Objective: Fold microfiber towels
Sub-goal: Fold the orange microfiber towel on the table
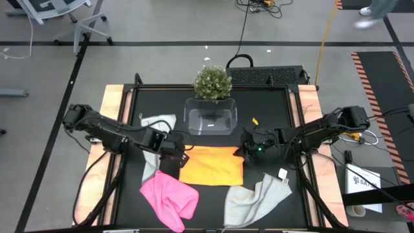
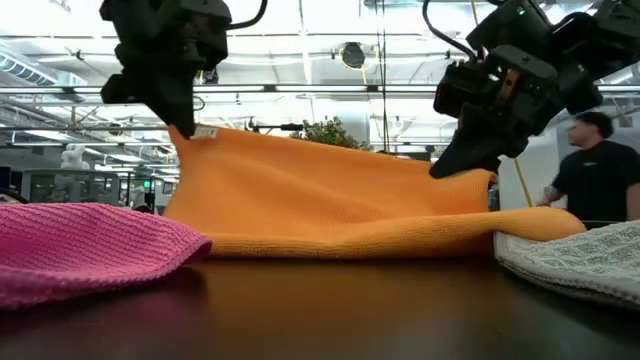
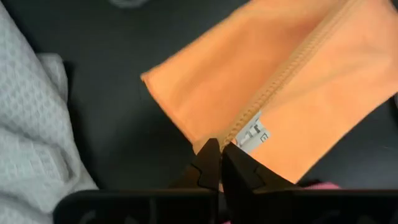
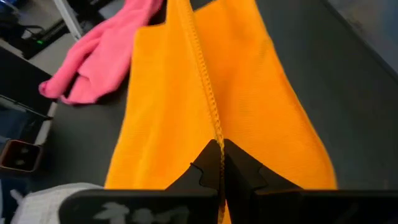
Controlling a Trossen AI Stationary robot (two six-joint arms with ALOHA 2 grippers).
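The orange towel (image 1: 210, 165) is pinched at its raised edge by both closed claws, left claw (image 2: 182, 128) and right claw (image 2: 462, 160), and hangs between them. The edge should be carried over evenly. A pink towel (image 1: 169, 197) lies just beside the left claw, a grey towel (image 1: 259, 197) near the right.
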